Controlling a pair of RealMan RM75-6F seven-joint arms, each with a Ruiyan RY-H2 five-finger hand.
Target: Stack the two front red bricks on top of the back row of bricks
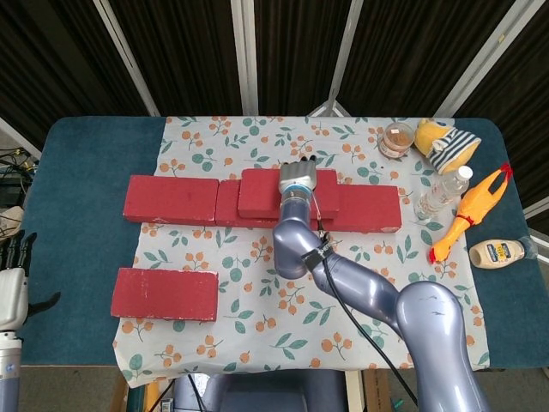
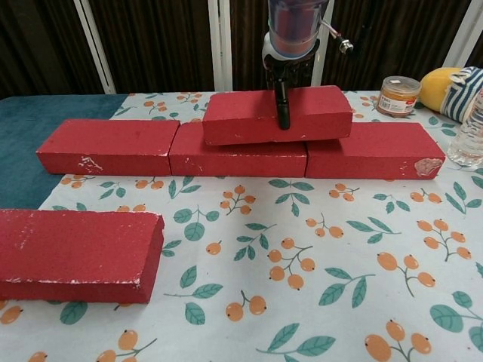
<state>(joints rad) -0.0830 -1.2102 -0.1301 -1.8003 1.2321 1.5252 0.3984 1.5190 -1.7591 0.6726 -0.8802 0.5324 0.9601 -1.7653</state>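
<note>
Three red bricks form the back row: left (image 1: 170, 199) (image 2: 106, 145), middle (image 2: 238, 160) and right (image 1: 369, 209) (image 2: 373, 151). A fourth red brick (image 1: 257, 193) (image 2: 241, 117) lies on top, across the middle brick and the joint with the right one. My right hand (image 1: 298, 176) (image 2: 285, 75) grips this upper brick from above, one finger down its front face. Another red brick (image 1: 163, 293) (image 2: 75, 253) lies alone at the front left. My left hand (image 1: 13, 279) hovers off the table's left edge, fingers apart and holding nothing.
A floral cloth (image 1: 257, 318) covers the blue table (image 1: 77, 172). At the right stand a small jar (image 1: 396, 139), a striped plush toy (image 1: 446, 143), a water bottle (image 1: 442, 193), a rubber chicken (image 1: 467, 215) and a mayonnaise bottle (image 1: 497, 251).
</note>
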